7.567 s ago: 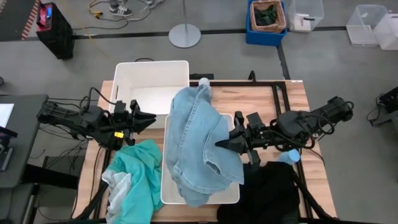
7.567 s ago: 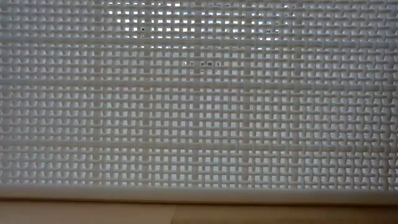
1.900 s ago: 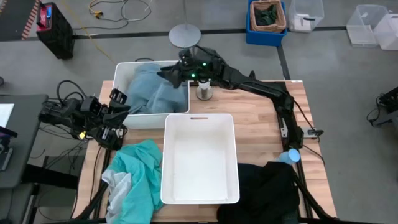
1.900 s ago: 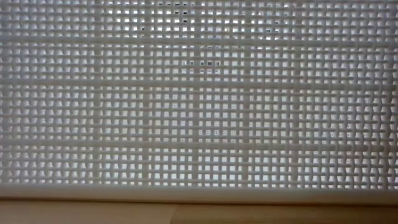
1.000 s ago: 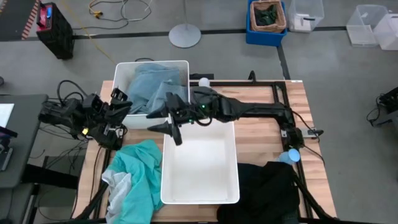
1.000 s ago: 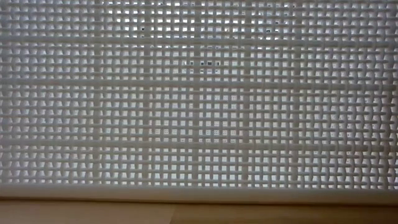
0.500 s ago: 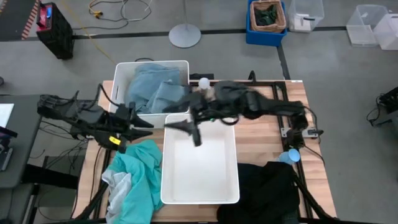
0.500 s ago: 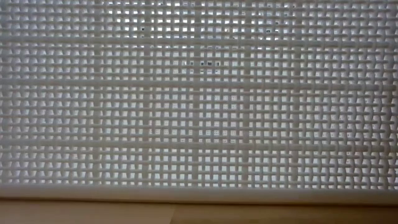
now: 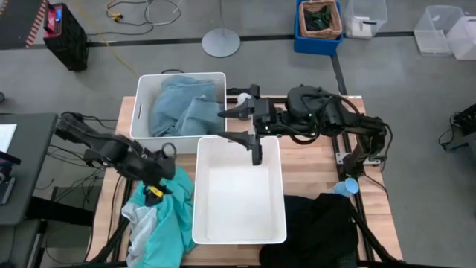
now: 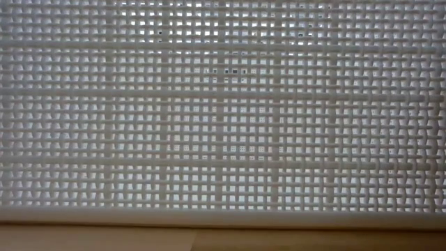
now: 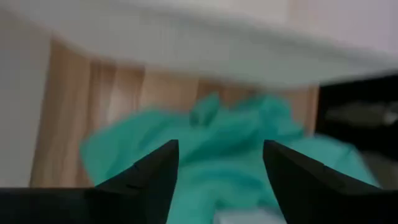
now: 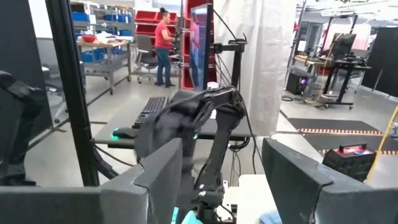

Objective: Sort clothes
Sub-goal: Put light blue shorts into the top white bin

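— Where's the left gripper [image 9: 154, 195]?

— Low over the bright teal garment [image 9: 165, 216] at the table's [image 9: 312, 160] front left, arm bent in from the left edge — fingers [image 11: 146, 177] spread, nothing between them, teal cloth [image 11: 217, 155] right below.

— And the right?

— The right gripper [image 9: 239, 125] reaches across the middle, held level, above the far rim of the near white bin [image 9: 239, 231]. Fingers [image 12: 155, 171] parted, gripping nothing — it looks out at the left arm and a person in the room.

— The clothes?

— The dusty light-blue garment [image 9: 178, 112] lies bunched in the far white bin [image 9: 143, 89]. The black garment [image 9: 320, 231] is heaped at the front right.
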Tool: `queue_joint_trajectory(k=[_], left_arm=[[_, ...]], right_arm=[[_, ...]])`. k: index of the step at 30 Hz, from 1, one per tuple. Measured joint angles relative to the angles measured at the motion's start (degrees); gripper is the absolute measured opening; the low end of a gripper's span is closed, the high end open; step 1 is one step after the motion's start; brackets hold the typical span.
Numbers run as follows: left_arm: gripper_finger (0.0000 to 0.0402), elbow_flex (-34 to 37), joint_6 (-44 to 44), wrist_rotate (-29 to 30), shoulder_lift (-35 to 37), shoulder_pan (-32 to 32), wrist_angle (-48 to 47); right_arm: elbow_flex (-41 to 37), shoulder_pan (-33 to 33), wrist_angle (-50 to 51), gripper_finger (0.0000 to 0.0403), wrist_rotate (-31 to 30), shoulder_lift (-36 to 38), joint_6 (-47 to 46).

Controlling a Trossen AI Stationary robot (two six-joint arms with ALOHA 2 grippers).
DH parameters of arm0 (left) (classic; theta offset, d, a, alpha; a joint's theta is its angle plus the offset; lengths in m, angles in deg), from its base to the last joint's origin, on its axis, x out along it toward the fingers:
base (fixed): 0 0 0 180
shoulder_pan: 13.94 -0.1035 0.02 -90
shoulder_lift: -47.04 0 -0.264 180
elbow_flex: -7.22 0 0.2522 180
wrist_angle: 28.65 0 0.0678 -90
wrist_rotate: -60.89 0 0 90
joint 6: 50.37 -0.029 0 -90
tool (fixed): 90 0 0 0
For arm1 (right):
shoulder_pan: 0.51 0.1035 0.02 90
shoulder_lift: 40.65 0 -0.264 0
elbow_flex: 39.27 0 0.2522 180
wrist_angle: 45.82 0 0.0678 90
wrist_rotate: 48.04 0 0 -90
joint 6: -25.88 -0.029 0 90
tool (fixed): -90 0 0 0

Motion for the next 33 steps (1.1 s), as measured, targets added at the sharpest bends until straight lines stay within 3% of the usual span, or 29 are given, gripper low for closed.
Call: queue_joint_trajectory(k=[7,13,17,29,33], left_arm=[[0.0252,2.6,2.7,-9.9,-8.9,4.2,-1.5],[0.0262,7.9,4.8,-12.9,-17.3,7.0,1.5],[0.0273,12.9,7.5,-14.2,-20.1,7.7,9.3],[0.0274,32.6,18.0,-19.8,-19.9,8.5,38.4],[0.0239,36.8,21.5,-21.5,-19.6,8.5,42.5]], right_arm=[[0.0,-0.1,0.0,0.0234,0.0,-0.5,0.0],[-0.1,-0.5,0.1,0.0234,0.0,-0.9,0.0],[-0.1,-0.9,0.1,0.0234,0.0,-0.9,0.0],[-0.1,-1.2,0.0,0.0234,0.0,-0.9,-0.5],[-0.1,-1.2,0.0,0.0234,0.0,-0.9,-1.0]])
